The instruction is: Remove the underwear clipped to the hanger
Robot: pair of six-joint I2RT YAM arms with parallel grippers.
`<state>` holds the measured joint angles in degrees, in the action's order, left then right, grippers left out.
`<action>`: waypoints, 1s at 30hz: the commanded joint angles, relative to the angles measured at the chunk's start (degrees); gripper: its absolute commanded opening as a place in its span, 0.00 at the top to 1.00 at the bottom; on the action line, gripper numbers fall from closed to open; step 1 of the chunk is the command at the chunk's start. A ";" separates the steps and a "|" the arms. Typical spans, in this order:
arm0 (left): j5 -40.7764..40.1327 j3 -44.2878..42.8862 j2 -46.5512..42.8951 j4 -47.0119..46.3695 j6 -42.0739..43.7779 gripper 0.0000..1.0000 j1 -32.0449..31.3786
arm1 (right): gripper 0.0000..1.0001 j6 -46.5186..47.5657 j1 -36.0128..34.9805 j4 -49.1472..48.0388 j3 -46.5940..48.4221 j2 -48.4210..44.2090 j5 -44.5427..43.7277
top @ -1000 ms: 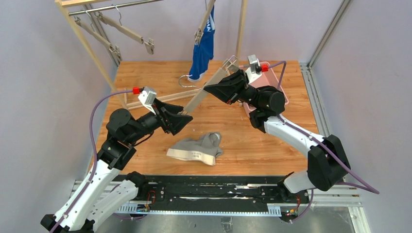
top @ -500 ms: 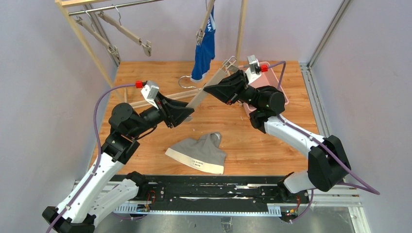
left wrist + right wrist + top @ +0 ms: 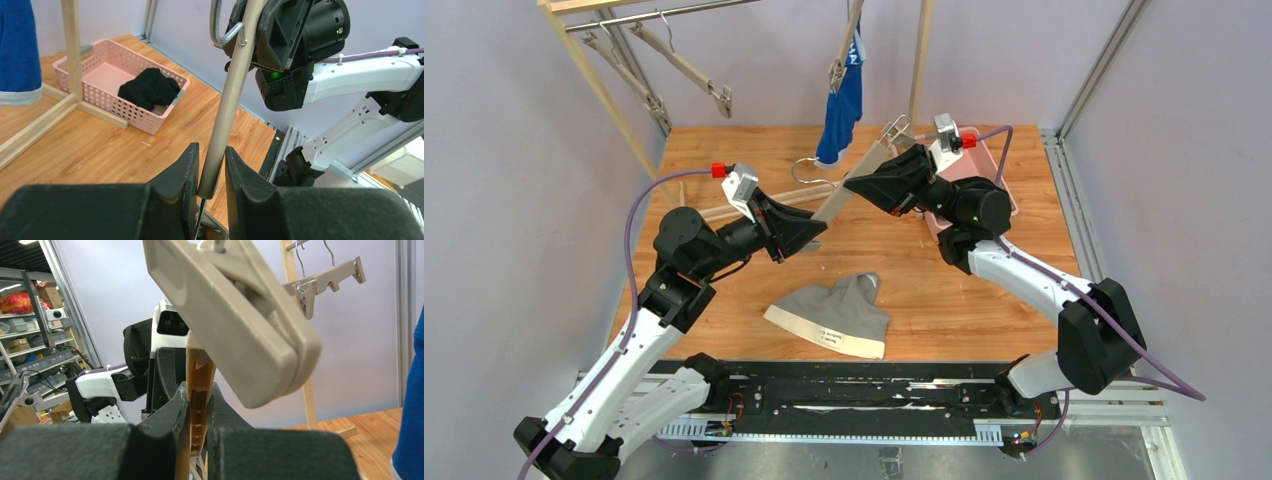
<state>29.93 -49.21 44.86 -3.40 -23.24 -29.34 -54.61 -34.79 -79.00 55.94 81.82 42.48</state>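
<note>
Both grippers hold a beige clip hanger (image 3: pixel 832 208) slanting above the table. My left gripper (image 3: pixel 816 235) is shut on its lower end; in the left wrist view the bar (image 3: pixel 230 100) stands between the pads of that gripper (image 3: pixel 210 150). My right gripper (image 3: pixel 852 185) is shut on the bar higher up, shown in its own view (image 3: pixel 197 390) just below a clip (image 3: pixel 235 315). No cloth hangs on this hanger. Grey underwear (image 3: pixel 834 315) lies on the table below. Blue underwear (image 3: pixel 842 100) hangs from a clip on the rack. Black underwear (image 3: pixel 149 87) lies in the pink basket (image 3: pixel 100 55).
A wooden rack (image 3: pixel 604 80) stands at the back left with two bare clip hangers (image 3: pixel 684 65) on its rail. The pink basket (image 3: pixel 999 175) sits at the back right, mostly behind my right arm. Walls and metal rails close in both sides.
</note>
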 commanded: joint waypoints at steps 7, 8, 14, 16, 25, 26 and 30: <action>2.37 0.54 -1.75 -4.61 -0.10 0.99 -0.45 | 0.99 -1.11 -0.99 -3.74 0.05 -0.26 -0.12; 2.49 0.53 -1.98 -4.88 -0.09 1.00 -0.51 | 0.99 -0.99 -0.99 -3.33 0.03 -0.30 -0.04; 2.38 -1.24 -3.42 -4.87 -1.75 1.00 -0.54 | 0.57 0.32 -0.98 0.04 -0.62 -0.26 0.44; 1.76 -1.79 -3.90 -4.93 -2.98 1.00 -0.54 | 0.42 0.91 -0.99 0.50 -1.17 -0.32 0.49; -6.22 -6.88 -6.53 8.86 1.25 1.00 -0.54 | 0.35 7.45 -0.94 10.53 -3.22 -2.48 3.92; -9.71 -8.36 -7.01 13.40 3.71 1.00 -0.54 | 0.34 9.99 -1.15 15.76 -3.74 -3.49 4.15; -25.81 -14.01 -8.00 33.24 10.73 1.00 -0.54 | 0.34 33.85 -5.20 50.68 -3.51 -10.89 -4.19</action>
<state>21.17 -57.58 38.68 10.92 -20.71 -29.50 -44.14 -35.62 -59.53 52.01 77.93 44.01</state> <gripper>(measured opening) 0.075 0.657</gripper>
